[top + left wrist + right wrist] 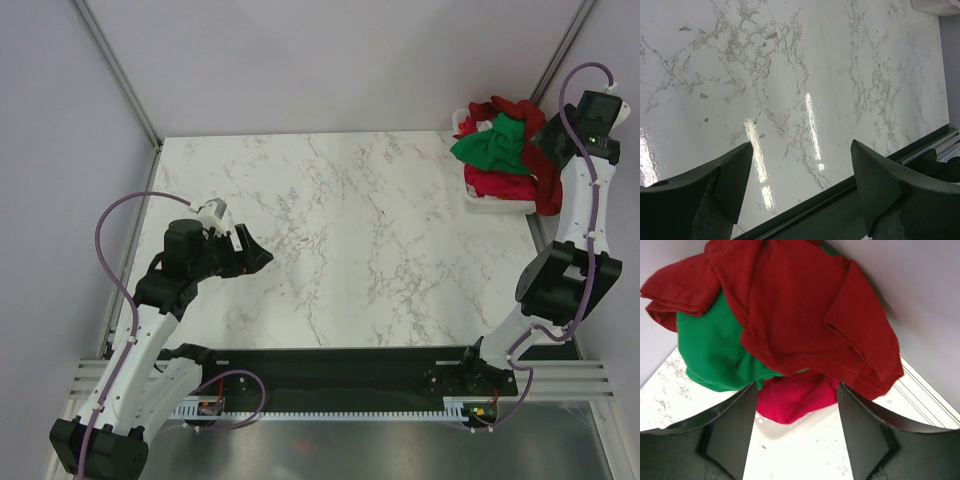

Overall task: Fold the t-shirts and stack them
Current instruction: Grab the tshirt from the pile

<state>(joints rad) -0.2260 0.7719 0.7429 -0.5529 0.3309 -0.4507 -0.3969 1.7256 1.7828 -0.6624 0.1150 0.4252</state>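
At the tabletop's (350, 250) far right corner, shirts (503, 150) fill the basket (492, 206); right gripper (797, 405) above, fingers spread. Near left edge, left gripper (800, 170), fingers spread.

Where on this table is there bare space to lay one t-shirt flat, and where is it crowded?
The marble tabletop is bare from the left gripper across the middle to the white basket, and along the far wall. Crowded only at the far-right corner: the basket is heaped with t-shirts, with the right gripper open close before them.

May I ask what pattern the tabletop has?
The tabletop is white marble with grey veins, clearest in the left wrist view.
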